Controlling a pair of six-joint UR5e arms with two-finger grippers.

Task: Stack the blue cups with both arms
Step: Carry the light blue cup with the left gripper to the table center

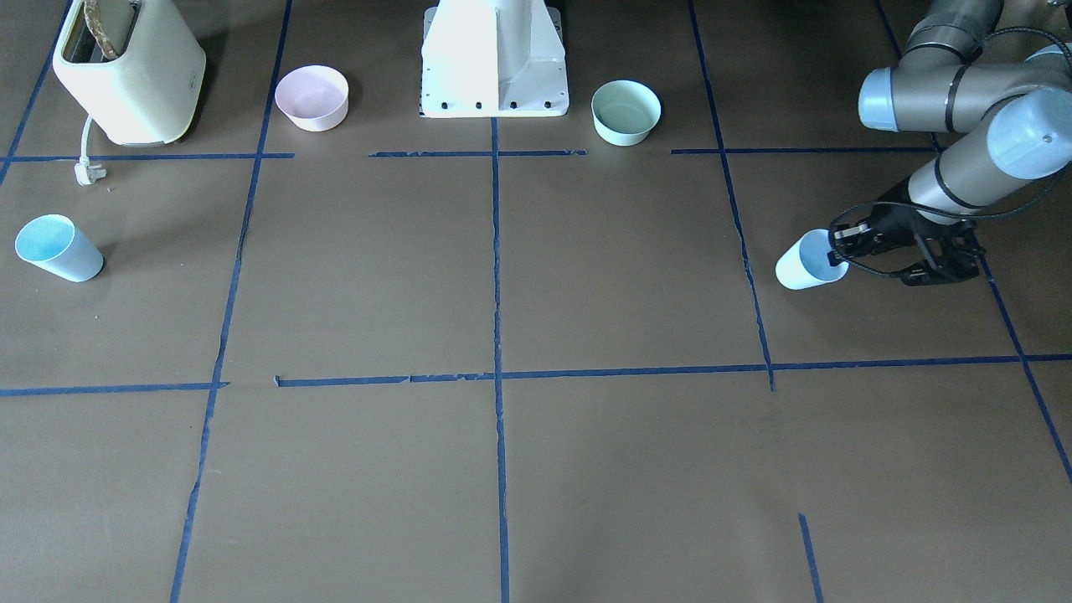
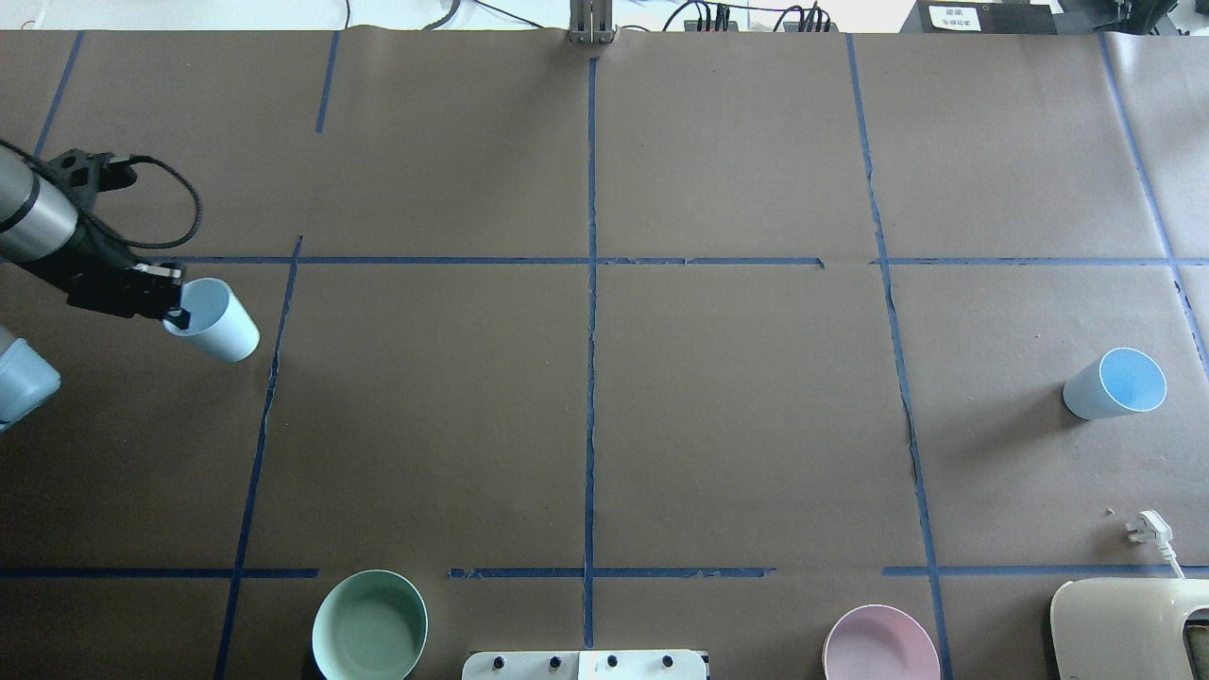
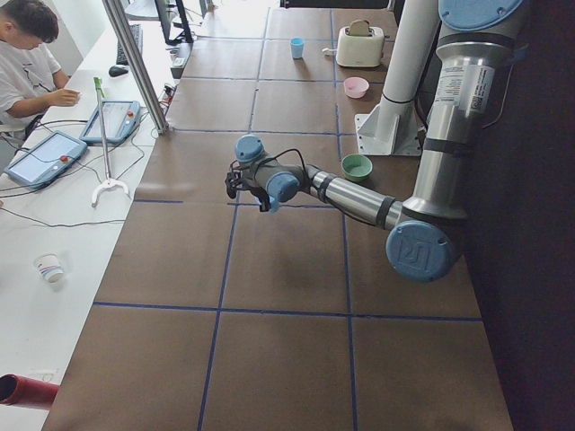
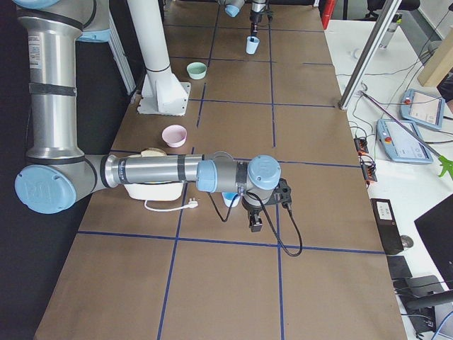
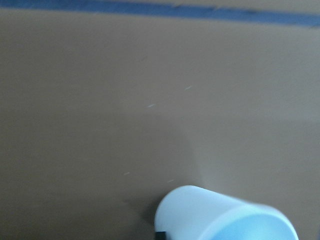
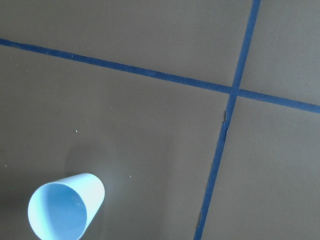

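Observation:
One pale blue cup [image 1: 802,266] is at my left gripper [image 1: 840,253], whose fingers close over its rim, one inside and one outside. The pair shows at the far left of the overhead view, gripper [image 2: 173,304] and cup [image 2: 219,326]. The left wrist view shows this cup [image 5: 220,215] at its bottom edge. I cannot tell whether it rests on the table. The other blue cup [image 1: 59,247] stands upright alone on the opposite side [image 2: 1115,382] and shows in the right wrist view [image 6: 65,205]. My right gripper [image 4: 255,216] shows only in the exterior right view, beside that cup; I cannot tell its state.
A mint-green bowl [image 1: 626,111] and a pink bowl [image 1: 311,97] flank the white pedestal [image 1: 494,59]. A cream toaster [image 1: 130,71] with its cord and plug [image 1: 88,172] stands near the lone cup. An operator [image 3: 27,63] sits beyond the table's far edge.

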